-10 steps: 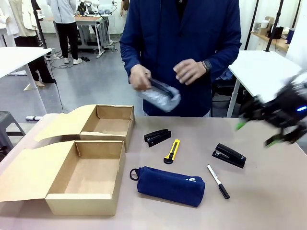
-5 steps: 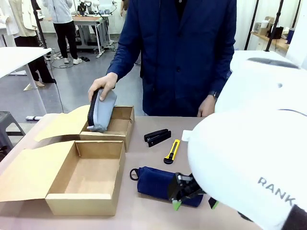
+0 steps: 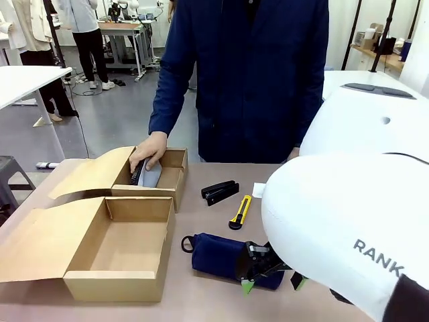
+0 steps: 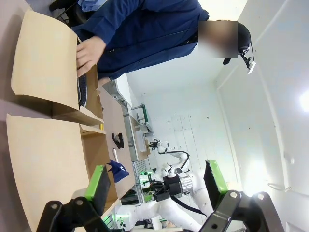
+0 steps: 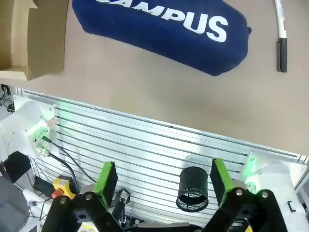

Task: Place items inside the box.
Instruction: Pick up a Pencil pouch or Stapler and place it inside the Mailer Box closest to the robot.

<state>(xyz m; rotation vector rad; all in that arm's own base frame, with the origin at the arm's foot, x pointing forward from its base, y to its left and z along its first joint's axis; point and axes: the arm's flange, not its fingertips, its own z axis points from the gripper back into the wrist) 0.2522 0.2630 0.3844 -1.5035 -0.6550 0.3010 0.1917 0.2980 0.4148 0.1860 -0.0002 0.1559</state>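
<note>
Navy pouch (image 3: 218,253) lies flat at 6 o'clock on the tabletop (image 3: 201,218). In my right wrist view its CAMPUS print faces up and the marker (image 5: 281,36) sits just off its 3 o'clock end. The yellow utility knife (image 3: 240,212) is at the pouch's 12 o'clock, with a black stapler (image 3: 220,192) beyond it at 11. My right tool (image 3: 271,283) hangs at the pouch's right end, green pads apart, nothing between them. Two open cardboard boxes sit at 9 o'clock, the near box (image 3: 114,285) and the far box (image 3: 179,184). A person's hand (image 3: 149,151) pushes a grey item (image 3: 149,176) into the far one. My left tool (image 4: 157,186) is spread wide and grips nothing.
</note>
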